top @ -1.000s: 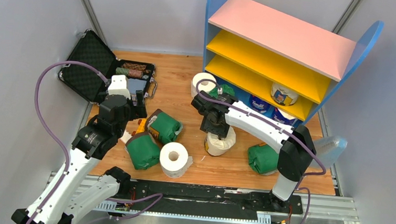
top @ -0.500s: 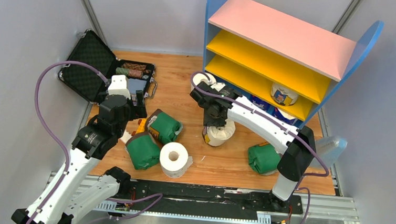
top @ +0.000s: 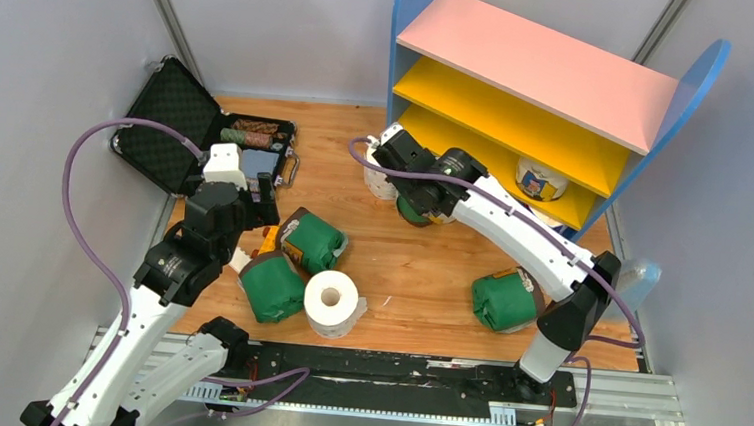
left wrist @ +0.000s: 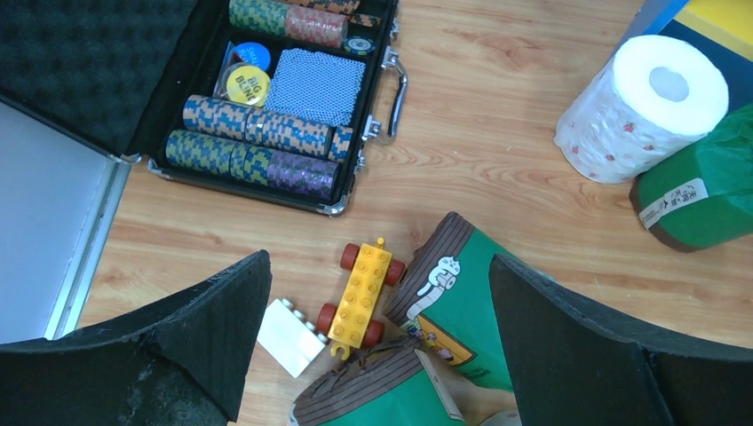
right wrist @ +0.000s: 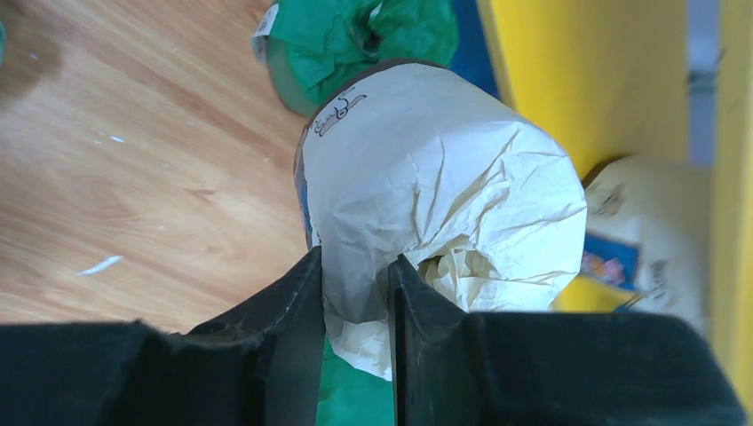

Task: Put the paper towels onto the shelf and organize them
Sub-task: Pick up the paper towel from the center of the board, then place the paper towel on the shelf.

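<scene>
You're mid-carry. Your right gripper [right wrist: 353, 264] is pinching the crumpled rim of the cream roll [right wrist: 426, 177]. The roll hangs clear of the bench [right wrist: 133, 133], above a green roll [right wrist: 355, 35], at the left front of the shelf [top: 520, 118]. Its long axis runs in line with the fingers [right wrist: 293, 302], tucked end at the gripper and labelled end pointing away toward the green roll. Next, I'd judge, you need to swing it in over a yellow board [right wrist: 577, 71], clearing the board above, before you let go. Your left gripper [left wrist: 377, 264] hovers spread wide and empty.

arms [top: 512, 232]: white shells, black joints | cables [top: 65, 181]: purple | jaws: black
</scene>
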Robot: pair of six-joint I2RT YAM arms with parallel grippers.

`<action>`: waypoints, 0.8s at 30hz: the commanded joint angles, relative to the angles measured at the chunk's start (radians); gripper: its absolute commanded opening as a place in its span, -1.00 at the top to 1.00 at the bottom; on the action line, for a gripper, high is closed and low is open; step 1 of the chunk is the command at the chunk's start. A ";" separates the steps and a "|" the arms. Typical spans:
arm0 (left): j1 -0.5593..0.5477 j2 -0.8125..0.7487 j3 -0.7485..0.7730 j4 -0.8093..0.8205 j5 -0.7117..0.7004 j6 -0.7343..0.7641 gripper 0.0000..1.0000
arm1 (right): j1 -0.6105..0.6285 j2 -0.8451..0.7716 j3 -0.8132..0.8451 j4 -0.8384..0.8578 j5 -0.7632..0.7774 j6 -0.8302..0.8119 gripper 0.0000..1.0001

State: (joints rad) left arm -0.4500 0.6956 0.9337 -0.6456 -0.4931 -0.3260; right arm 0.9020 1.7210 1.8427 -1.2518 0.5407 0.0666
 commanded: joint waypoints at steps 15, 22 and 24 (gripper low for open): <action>0.004 -0.018 -0.009 0.047 0.032 0.012 -1.00 | -0.255 -0.139 -0.161 0.446 -0.219 -0.713 1.00; 0.004 -0.011 -0.009 0.047 0.037 0.012 -1.00 | -0.286 -0.138 -0.202 0.447 -0.285 -0.735 1.00; 0.004 -0.009 -0.009 0.048 0.039 0.012 -1.00 | -0.293 -0.144 -0.208 0.447 -0.298 -0.750 1.00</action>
State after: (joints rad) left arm -0.4500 0.6865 0.9295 -0.6346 -0.4614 -0.3264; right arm 0.6235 1.6024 1.6325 -0.8837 0.2749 -0.6250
